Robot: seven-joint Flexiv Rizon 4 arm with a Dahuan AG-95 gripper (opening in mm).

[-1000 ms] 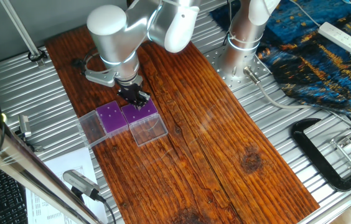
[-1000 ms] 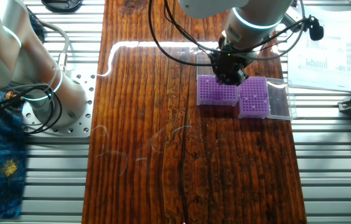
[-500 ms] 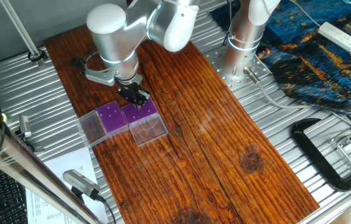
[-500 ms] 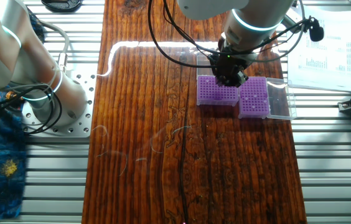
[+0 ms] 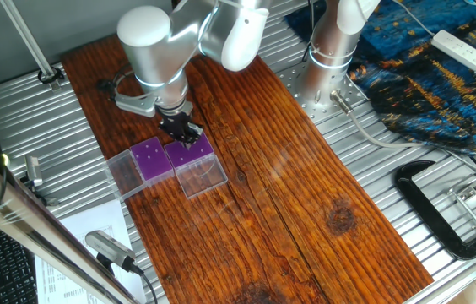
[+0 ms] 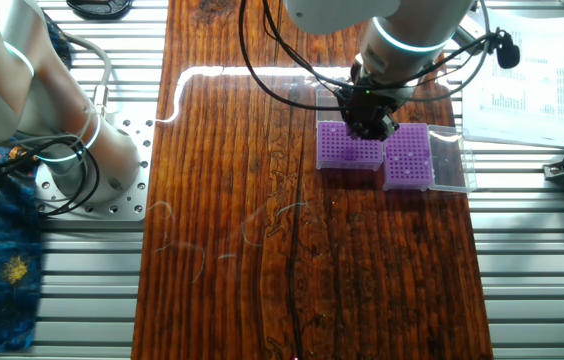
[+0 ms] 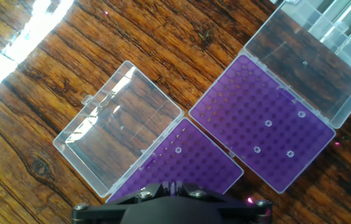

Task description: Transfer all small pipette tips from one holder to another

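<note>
While arm hangs over counter, going left to right in hand view: dark wooden plank counter [image 7: 32,149], then clear hinged lid [image 7: 116,124] lying open flat, attached to left purple perforated holder [image 7: 188,165] with one small whitish pipette tip [image 7: 177,150] showing. Right purple holder [image 7: 262,121] just beside it, corners nearly touching, four tips in it, own lid open behind. Black two-finger hand [image 6: 367,125] sits low over left holder in other fixed view. Fingers nearly closed, can't tell if holding anything.
</note>
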